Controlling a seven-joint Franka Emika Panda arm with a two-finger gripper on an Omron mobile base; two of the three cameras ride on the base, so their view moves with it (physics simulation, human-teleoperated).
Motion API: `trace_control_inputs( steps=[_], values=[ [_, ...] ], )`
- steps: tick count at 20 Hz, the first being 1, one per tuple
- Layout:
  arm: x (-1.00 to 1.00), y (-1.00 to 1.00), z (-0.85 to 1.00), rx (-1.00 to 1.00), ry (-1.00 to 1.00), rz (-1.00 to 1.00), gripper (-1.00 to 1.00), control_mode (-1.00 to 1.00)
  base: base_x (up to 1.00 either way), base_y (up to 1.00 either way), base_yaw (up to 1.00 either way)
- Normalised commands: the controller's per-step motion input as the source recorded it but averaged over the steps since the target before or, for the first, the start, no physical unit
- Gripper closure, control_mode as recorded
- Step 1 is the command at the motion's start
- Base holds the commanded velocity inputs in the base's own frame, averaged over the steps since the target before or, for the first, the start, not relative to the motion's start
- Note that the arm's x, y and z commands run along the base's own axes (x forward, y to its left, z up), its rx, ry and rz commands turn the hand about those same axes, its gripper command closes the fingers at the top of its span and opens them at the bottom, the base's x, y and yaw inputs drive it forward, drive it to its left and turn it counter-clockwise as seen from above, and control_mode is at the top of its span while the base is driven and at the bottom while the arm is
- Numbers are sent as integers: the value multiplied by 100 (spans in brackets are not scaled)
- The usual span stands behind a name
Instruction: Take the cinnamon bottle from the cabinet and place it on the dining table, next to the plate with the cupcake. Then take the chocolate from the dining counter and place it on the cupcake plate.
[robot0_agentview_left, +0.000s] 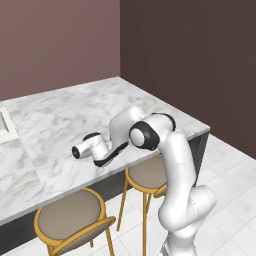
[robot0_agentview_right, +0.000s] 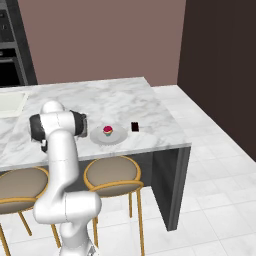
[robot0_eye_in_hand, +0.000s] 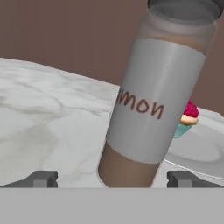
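While the pincer (robot0_eye_in_hand: 112, 179) is held wide open with its fingertips well apart, the cinnamon bottle (robot0_eye_in_hand: 157, 94) is seen between them on the marble table (robot0_eye_in_hand: 48, 127), beside the plate (robot0_eye_in_hand: 199, 151) and cupcake (robot0_eye_in_hand: 187, 117).

The dining table (robot0_agentview_right: 150, 107) carries the plate (robot0_agentview_right: 100, 137), the chocolate (robot0_agentview_right: 135, 127), and seemingly the cinnamon bottle (robot0_eye_in_hand: 155, 100).

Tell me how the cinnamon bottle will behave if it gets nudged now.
The cinnamon bottle is tall and slim with a narrow base, so it would probably tip easily. Being round, it would likely roll, perhaps toward the plate. Its smooth label looks slippery.
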Motion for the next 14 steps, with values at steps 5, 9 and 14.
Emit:
trace_control_inputs(
  steps=[5,9,14],
  values=[
    [-43,-2,7,2,0,0,-100,-100,0,0,0],
    [-49,-7,24,3,1,0,-100,-100,0,0,0],
    [-55,-13,37,4,1,4,-100,-100,0,0,0]
  ],
)
